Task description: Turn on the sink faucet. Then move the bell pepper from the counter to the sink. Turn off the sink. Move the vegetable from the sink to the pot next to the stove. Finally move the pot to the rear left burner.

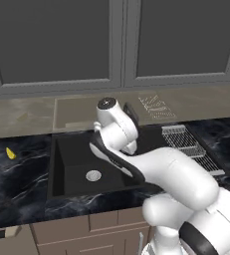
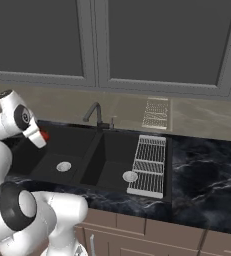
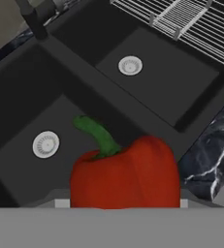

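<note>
Two-finger gripper (image 2: 43, 136) of the white arm raised above the left basin of the matte black rectangular double-basin sink (image 2: 82, 162), jaws clamped on the small lumpy bright red bell pepper (image 3: 125, 175). In the right base view, pepper visible as a red spot (image 2: 45, 135) at the tip of the hand, clear of the basin floor. In the hand view, pepper directly at the fingers, close to the camera, curved green stem (image 3: 98, 135) pointing away from the hand; below and beyond it, the left basin's round silver drain (image 3: 46, 144), the divider, and the right basin's round silver drain (image 3: 130, 65). Slim dark grey gooseneck faucet (image 2: 94, 115) upright at the rear rim between the basins. Silver wire rack (image 2: 149, 164) along the right basin's right-hand side. Black marble-look counter (image 2: 202, 180) with thin white veins surrounding the sink; small yellow wedge-shaped piece (image 1: 10, 153) on it, well to the left of the sink.
</note>
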Robot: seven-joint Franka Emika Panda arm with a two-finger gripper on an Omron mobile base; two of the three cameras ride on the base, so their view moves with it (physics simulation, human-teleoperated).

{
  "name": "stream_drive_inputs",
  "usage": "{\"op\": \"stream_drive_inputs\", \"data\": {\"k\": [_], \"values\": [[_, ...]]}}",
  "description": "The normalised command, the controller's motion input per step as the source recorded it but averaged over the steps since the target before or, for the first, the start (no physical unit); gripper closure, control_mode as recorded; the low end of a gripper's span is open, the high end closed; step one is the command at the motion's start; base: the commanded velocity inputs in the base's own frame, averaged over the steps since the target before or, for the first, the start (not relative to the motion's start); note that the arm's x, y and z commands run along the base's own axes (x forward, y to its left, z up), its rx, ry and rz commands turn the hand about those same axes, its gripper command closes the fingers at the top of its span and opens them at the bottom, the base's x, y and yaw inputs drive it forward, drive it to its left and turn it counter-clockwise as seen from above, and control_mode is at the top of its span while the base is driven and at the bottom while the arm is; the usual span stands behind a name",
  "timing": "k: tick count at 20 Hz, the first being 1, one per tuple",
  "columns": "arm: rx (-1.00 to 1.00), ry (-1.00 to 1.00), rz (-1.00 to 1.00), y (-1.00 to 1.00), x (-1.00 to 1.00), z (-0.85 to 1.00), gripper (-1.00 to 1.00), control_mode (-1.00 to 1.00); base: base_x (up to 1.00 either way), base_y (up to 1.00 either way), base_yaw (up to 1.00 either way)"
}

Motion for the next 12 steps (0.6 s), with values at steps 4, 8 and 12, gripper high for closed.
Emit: {"op": "stream_drive_inputs", "data": {"k": [4, 8, 12], "values": [[-0.03, 0.00, 0.15, -0.08, -0.50, 0.24, 1.00, -1.00, 0.00, 0.00, 0.00], [-0.02, 0.00, 0.18, -0.10, -0.47, 0.19, 1.00, -1.00, 0.00, 0.00, 0.00], [-0.01, 0.00, 0.22, -0.10, -0.40, 0.19, 1.00, -1.00, 0.00, 0.00, 0.00]]}}
